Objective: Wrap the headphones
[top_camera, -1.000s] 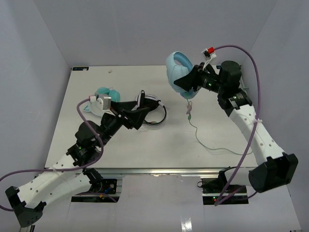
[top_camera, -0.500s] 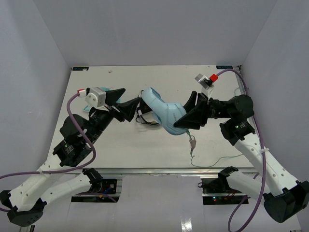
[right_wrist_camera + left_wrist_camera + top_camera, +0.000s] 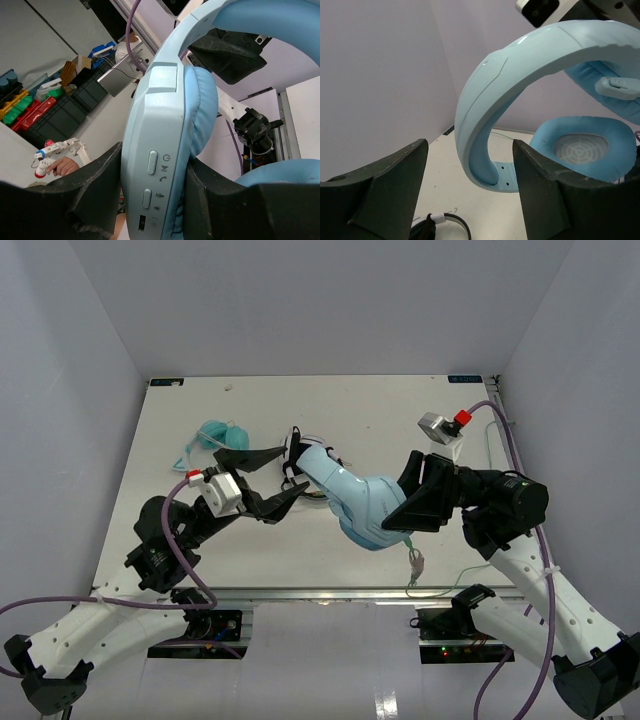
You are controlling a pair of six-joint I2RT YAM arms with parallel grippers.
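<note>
My right gripper (image 3: 400,512) is shut on one ear cup of the light blue headphones (image 3: 362,502) and holds them above the table's front middle. The wide headband (image 3: 322,468) reaches left toward my left gripper (image 3: 282,472), which is open with the headband just beyond its tips. In the left wrist view the headband (image 3: 485,95) arches between the open fingers (image 3: 395,185), untouched. In the right wrist view the fingers (image 3: 92,192) clamp the cup with buttons (image 3: 157,165). The thin pale green cable (image 3: 413,562) hangs to the front table edge.
Black-and-white headphones (image 3: 296,440) lie on the white table (image 3: 180,410) under the headband, and show low in the left wrist view (image 3: 442,222). Teal cat-ear headphones (image 3: 215,433) lie at the back left. Walls enclose the back and sides.
My right gripper carried the blue headphones from the back right down to the front middle. The left arm swung, and its open gripper now faces the headband's end.
</note>
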